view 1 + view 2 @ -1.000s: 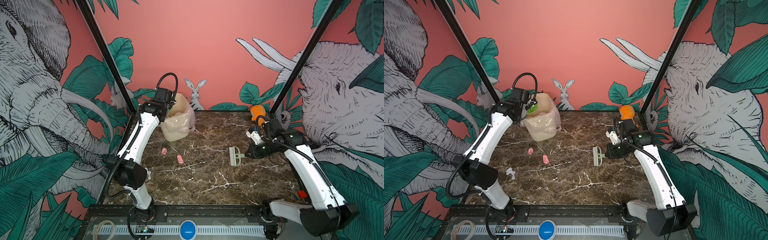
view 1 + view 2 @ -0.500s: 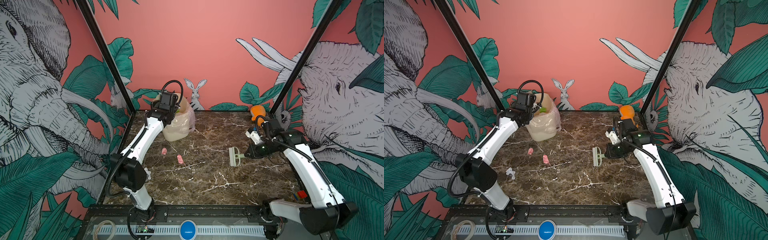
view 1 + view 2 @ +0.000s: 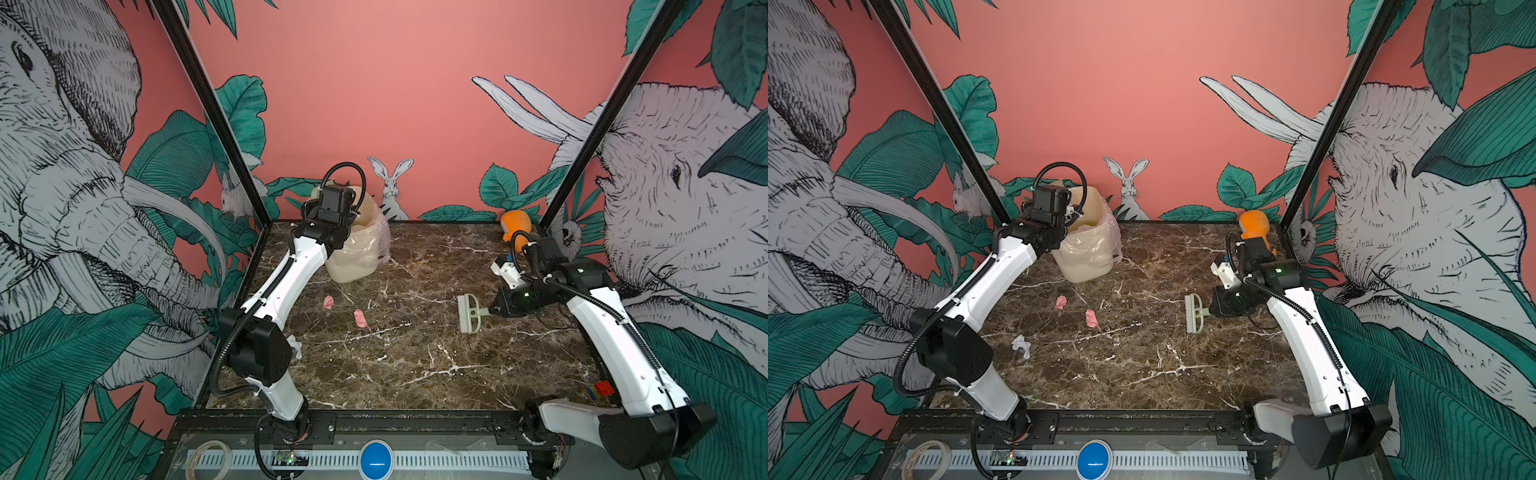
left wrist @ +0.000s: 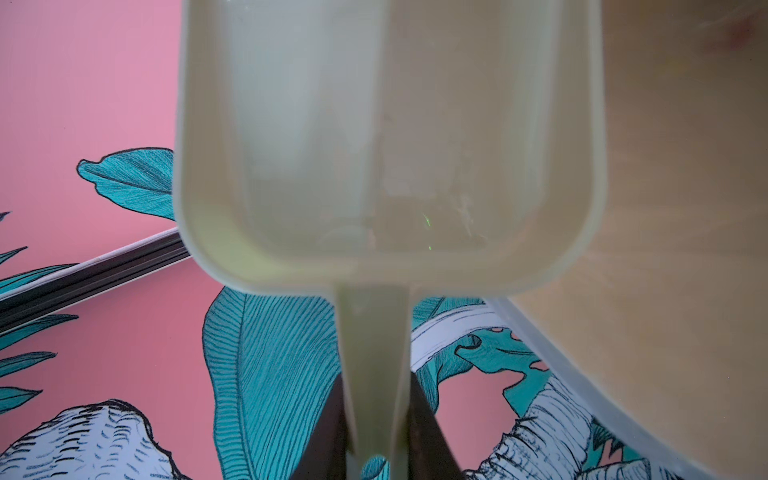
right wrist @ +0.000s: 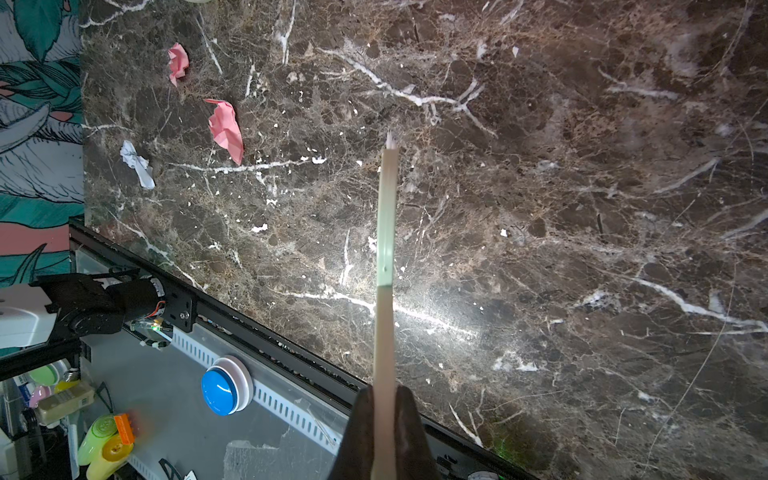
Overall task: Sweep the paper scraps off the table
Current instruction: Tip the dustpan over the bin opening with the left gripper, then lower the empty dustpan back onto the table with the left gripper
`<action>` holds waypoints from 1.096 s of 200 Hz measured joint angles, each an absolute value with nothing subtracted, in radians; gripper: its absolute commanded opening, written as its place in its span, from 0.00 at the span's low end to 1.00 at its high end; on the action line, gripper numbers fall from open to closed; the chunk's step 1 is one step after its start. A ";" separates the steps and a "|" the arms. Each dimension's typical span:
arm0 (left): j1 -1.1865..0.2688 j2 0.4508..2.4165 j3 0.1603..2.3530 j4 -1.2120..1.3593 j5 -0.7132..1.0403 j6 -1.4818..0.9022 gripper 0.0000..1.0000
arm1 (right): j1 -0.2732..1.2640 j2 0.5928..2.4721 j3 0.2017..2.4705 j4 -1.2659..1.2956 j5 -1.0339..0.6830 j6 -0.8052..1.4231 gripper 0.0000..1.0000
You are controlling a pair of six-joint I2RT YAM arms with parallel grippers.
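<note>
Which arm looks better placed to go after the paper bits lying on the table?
Probably right. The right gripper is shut on the brush, well above the table, facing the pink scraps and white scrap. The left gripper holds the dustpan up at the bin.

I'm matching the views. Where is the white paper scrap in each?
Top view: white scrap against the left arm's elbow.
Top view: white scrap clear of that elbow.
Left wrist: not in it.
Right wrist: white scrap near the table edge.
Landmark: long pink scrap nearby.
</note>
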State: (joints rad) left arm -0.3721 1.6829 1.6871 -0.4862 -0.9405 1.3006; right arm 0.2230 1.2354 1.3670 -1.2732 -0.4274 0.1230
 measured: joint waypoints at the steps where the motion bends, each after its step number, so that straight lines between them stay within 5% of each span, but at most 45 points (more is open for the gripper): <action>1: -0.373 1.683 1.687 -0.486 -0.941 1.301 0.02 | 0.223 1.236 1.367 -1.273 -0.427 0.123 0.00; 95: -0.373 1.616 1.699 -0.568 -0.918 1.110 0.01 | 0.240 1.246 1.371 -1.261 -0.458 0.128 0.00; 155: -0.375 1.383 1.691 -0.772 -0.639 0.745 0.03 | 0.488 1.298 1.320 -1.074 -0.488 0.256 0.00; 219: -0.406 1.185 1.507 -0.937 -0.361 0.437 0.05 | 0.714 1.553 1.297 -0.688 -0.546 0.464 0.00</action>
